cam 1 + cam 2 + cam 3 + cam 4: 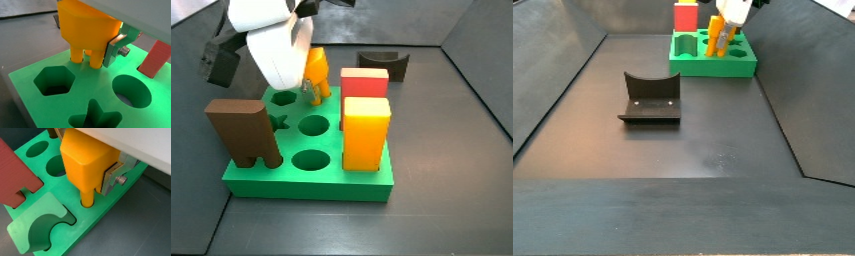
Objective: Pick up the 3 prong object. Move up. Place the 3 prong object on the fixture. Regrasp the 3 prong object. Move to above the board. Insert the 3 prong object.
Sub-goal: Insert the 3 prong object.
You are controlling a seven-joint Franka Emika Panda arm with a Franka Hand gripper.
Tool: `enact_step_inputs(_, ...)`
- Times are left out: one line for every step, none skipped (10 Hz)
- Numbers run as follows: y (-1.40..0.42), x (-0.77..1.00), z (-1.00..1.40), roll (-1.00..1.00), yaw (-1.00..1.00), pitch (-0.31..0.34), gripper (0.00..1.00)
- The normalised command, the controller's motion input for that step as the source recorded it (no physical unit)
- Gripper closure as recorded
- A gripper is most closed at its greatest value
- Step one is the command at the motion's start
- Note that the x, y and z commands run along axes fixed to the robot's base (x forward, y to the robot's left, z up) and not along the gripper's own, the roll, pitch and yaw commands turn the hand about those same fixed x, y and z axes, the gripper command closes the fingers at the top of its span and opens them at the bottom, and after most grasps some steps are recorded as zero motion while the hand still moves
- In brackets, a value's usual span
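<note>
The gripper has flat silver finger plates fastened with a round silver screw, seen in both wrist views beneath a pale grey-white underside of the hand. In a side view the arm's wrist is a smooth, rounded white shell with a black block-shaped part mounted on its flank. Black joints show above the white shell.
</note>
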Motion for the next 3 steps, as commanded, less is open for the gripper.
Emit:
enact_step_inputs(0.00, 0.01, 0.00, -0.01, -0.01, 0.000, 1.00)
enact_step_inputs(0.01, 0.04, -0.04, 0.00, 0.00, 0.000, 1.00)
enact_step_inputs(0.00, 0.00, 0.00, 0.00, 0.00, 0.000, 1.00)
